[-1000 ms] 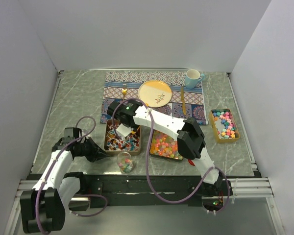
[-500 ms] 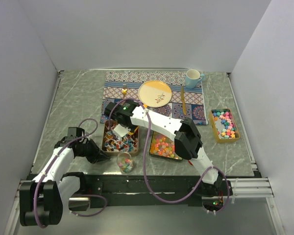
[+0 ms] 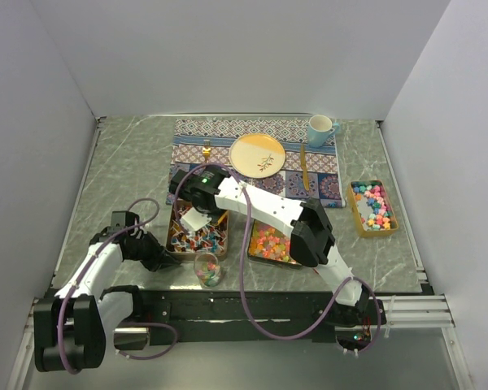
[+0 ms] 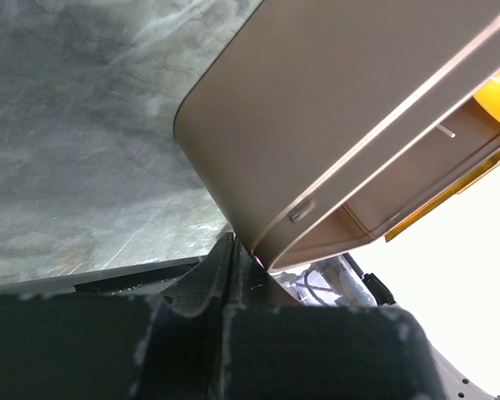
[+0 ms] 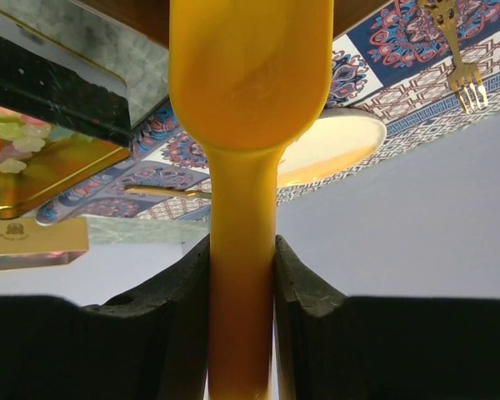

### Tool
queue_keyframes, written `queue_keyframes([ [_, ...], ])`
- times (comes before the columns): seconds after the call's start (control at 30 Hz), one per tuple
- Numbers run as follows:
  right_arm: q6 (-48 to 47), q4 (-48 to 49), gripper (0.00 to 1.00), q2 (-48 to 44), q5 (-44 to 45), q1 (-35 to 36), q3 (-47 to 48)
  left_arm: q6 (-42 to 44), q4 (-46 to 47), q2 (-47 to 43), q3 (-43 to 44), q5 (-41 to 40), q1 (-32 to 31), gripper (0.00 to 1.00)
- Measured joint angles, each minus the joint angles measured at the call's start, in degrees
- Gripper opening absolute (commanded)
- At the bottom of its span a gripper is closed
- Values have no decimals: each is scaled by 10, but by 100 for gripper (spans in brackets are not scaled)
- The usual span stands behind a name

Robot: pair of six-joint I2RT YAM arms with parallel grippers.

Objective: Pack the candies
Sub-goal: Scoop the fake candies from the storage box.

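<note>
At left, left gripper [image 3: 163, 257] with fingers pressed together at the near corner of a tin of wrapped sweets [image 3: 174, 236]; unclear whether nipping its rim. Over that tin, right gripper [image 3: 197, 218] clamped on a yellow scoop [image 5: 248, 125]. Just nearer, a small glass [image 3: 208, 270] with a few colourful sweets. Further right, the candies [image 3: 270, 240]: star-shaped sweets in pink, orange, yellow and green, heaped in a gold tin [image 3: 268, 262].

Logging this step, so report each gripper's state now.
Left gripper: closed, tips at a corner of the tin; whether it pinches the rim cannot be told.
Right gripper: closed on the handle of the yellow scoop.
</note>
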Motion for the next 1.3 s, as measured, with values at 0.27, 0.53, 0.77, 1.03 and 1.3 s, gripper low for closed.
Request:
queue_keyframes([
  [0.27, 10, 3, 0, -6, -30, -11, -3, 0, 0, 3, 0, 0, 1, 1],
  [0.53, 6, 57, 0, -24, -80, -50, -61, 1, 0, 3, 0, 0, 4, 1],
  [0.77, -13, 92, 0, -24, -106, -70, -115, 1, 4, 7, 0, -1, 7, 1],
  [1.03, -5, 72, 0, 23, -94, -47, -39, 1, 5, 8, 0, -2, 12, 1],
  [1.3, 21, 65, 0, 42, -93, -17, -37, 1, 6, 6, 0, -2, 12, 1],
])
